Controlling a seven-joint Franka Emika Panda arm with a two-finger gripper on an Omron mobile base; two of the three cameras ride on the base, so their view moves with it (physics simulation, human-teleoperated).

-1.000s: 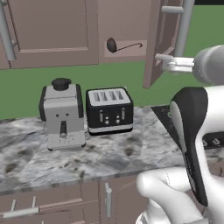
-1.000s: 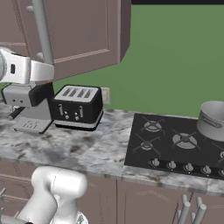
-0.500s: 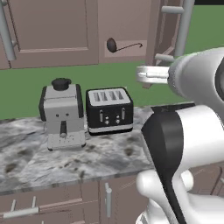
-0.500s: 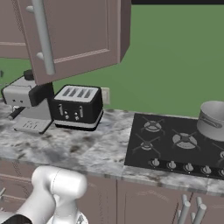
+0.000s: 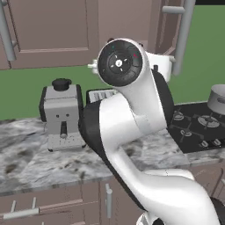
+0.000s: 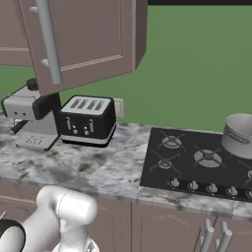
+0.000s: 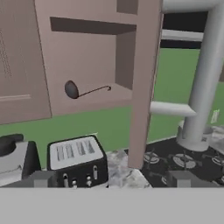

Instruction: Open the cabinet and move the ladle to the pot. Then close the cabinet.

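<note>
The cabinet point(image 7: 87, 52) stands open, its door point(image 7: 142, 83) swung out edge-on with the silver bar handle point(image 7: 205, 74) close at the right. The grey ladle point(image 7: 85, 91) lies on the bottom shelf, bowl to the left. My gripper point(image 7: 111, 181) is open, its fingertips point(image 7: 43, 178) wide apart with nothing between them, back from the shelf and below it, above the black toaster point(image 7: 76, 159). The open door point(image 6: 83, 39) also hangs over the counter in the right base view. The steel pot point(image 6: 239, 135) sits on the hob at the far right, and the pot point(image 5: 217, 99) shows past my arm.
A black hob point(image 6: 197, 162) lies right of the toaster point(image 6: 88, 120). A grey coffee machine point(image 5: 61, 114) stands at the left on the marble counter point(image 6: 98, 167). My own arm point(image 5: 127, 114) blocks the middle of the left base view. Low cabinets run below.
The gripper has let go of the door handle and opened wide. The arm has swung left across the left base view, hiding the ladle there. The door stays open.
</note>
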